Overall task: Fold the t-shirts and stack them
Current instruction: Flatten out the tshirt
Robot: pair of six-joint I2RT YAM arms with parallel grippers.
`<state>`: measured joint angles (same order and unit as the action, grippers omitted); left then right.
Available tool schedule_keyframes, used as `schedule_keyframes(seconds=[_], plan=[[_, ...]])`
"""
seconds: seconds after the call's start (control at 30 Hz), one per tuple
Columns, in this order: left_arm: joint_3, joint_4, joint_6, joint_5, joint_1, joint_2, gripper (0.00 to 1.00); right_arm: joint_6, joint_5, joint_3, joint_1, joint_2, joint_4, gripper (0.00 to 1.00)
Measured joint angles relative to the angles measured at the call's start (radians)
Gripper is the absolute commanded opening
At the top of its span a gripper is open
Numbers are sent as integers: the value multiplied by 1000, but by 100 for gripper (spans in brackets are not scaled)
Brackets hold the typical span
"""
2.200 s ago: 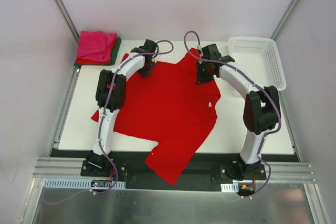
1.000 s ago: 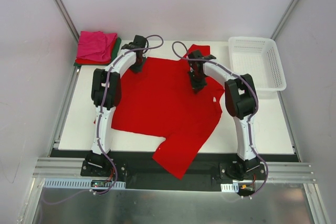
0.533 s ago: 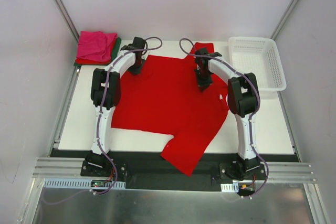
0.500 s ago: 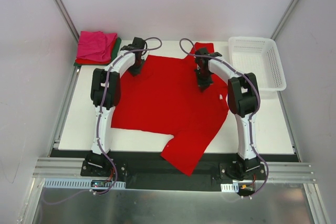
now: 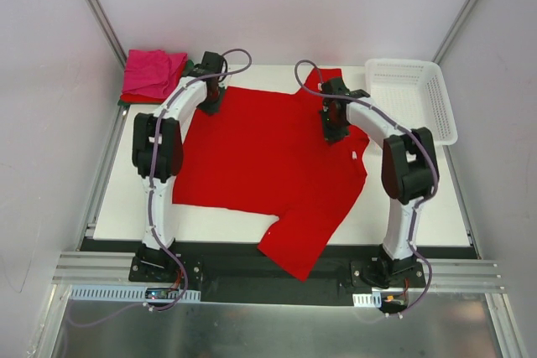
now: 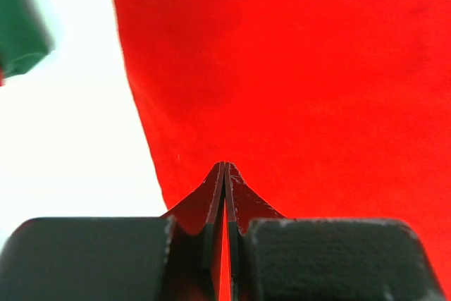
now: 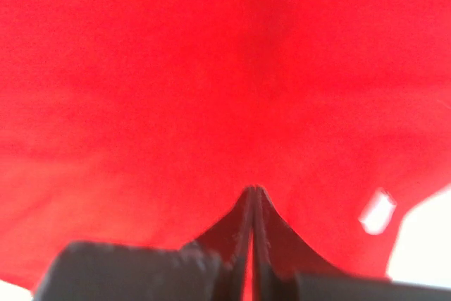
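Note:
A large bright red t-shirt (image 5: 260,157) lies spread across the white table, and one part hangs over the near edge. My left gripper (image 5: 210,104) is at the shirt's far left corner, shut and empty above the cloth. My right gripper (image 5: 334,132) is on the shirt's far right part, also shut and empty. A small white label (image 7: 377,211) shows near the shirt's right edge. Folded t-shirts, magenta pink (image 5: 155,73) on top and dark green (image 6: 21,26) below, are stacked at the far left corner.
A white lattice basket (image 5: 415,98) stands at the far right of the table. A strip of bare table (image 5: 419,199) runs along the right of the shirt. Grey walls and metal frame posts close in the sides.
Both grippers have moved apart, the left toward the far left and the right to the right. The red shirt's far edge is now stretched wider and lies flatter.

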<state>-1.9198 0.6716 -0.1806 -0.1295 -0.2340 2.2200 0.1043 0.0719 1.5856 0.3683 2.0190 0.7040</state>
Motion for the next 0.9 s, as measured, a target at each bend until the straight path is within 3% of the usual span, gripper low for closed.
schedule_keyframes(seconds=[0.2,0.33,0.6,0.9], plan=[[62,-2,10,46,0,-151,0,1,-24,-87,25,-220,-73,1],[106,0,10,71,0,-225,0,2,-63,-142,72,-280,-97,1],[107,0,20,157,0,-197,0,-20,-140,-272,179,-277,-103,1],[45,0,45,251,-7,-85,0,-48,-159,-274,204,-202,-125,1]])
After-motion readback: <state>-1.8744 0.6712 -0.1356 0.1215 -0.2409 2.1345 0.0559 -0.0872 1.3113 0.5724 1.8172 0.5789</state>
